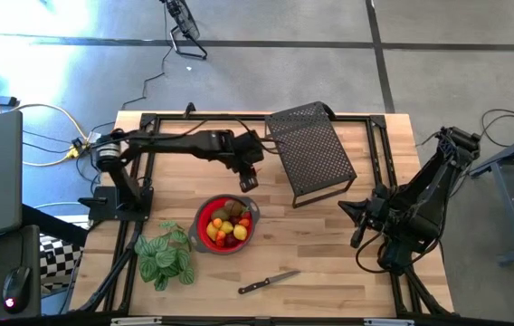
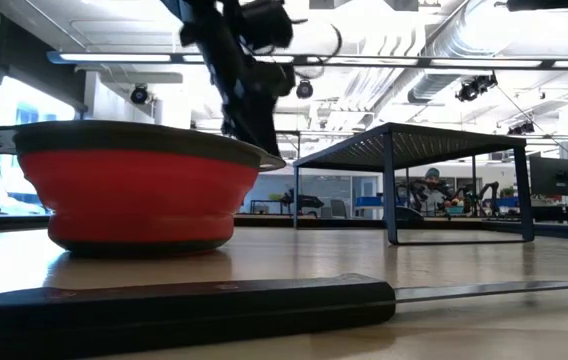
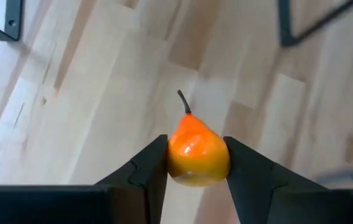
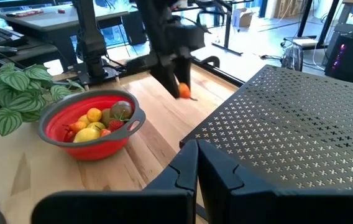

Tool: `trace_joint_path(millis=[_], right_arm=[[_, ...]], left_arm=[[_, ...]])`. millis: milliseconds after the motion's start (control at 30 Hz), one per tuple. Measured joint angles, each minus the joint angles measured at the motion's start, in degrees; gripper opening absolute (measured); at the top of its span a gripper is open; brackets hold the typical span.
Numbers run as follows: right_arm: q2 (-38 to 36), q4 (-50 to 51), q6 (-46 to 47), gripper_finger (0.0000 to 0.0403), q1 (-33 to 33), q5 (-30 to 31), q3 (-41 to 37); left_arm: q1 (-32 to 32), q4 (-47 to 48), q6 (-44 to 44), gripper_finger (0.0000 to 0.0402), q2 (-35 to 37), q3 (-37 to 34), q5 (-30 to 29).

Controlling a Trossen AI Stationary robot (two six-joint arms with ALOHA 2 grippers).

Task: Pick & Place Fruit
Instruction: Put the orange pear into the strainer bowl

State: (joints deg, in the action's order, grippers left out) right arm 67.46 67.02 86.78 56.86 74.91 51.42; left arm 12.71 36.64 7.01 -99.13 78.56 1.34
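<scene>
An orange pear-shaped fruit [image 3: 196,154] with a thin dark stem, clamped between the two dark fingers [image 3: 144,171] of the left gripper [image 1: 248,180]. The fruit hangs above bare wooden table [image 1: 347,263], just beyond the rim of the red bowl [image 1: 201,234] and beside the black perforated metal rack [image 1: 311,149]; in the right wrist view it shows as a small orange spot [image 4: 184,92] under the gripper. The red bowl, with a grey rim, holds the other fruit [image 1: 230,223]: yellow lemons, a brown kiwi, small red and orange pieces. It sits near the middle of the table. A green striped leafy plant [image 1: 165,255] lies just beside the bowl, toward the table's front left corner. A black-handled knife [image 1: 268,282] lies flat near the front edge, apart from the bowl. The right gripper [image 1: 358,220] waits raised at the table's right side, near the rack's corner, its fingers [image 4: 183,171] pressed together on nothing.
</scene>
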Motion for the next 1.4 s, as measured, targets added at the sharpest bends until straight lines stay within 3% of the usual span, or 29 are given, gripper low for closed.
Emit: trace_joint_path(millis=[300,533,700,933,1400], right_arm=[[0.0,-0.9,0.0,0.0003,0.0,1.0,0.0],[0.2,-1.8,0.0,0.0003,0.0,2.4,0.0],[0.5,-3.1,0.0,0.0003,0.0,3.7,0.0],[0.5,-5.0,0.0,0.0003,0.0,5.4,0.0],[0.5,-6.9,-0.1,0.0003,0.0,8.5,0.0]], left_arm=[[-1.4,9.1,-7.2,0.0136,8.5,0.0,8.5],[-5.5,13.2,-10.2,0.0136,11.3,0.0,10.0],[-9.8,11.4,-9.8,0.0136,11.4,-3.3,12.9],[-16.4,0.5,-6.3,0.0136,11.3,-11.1,16.1],[-21.0,1.6,-3.8,0.0136,11.1,-18.0,16.5]])
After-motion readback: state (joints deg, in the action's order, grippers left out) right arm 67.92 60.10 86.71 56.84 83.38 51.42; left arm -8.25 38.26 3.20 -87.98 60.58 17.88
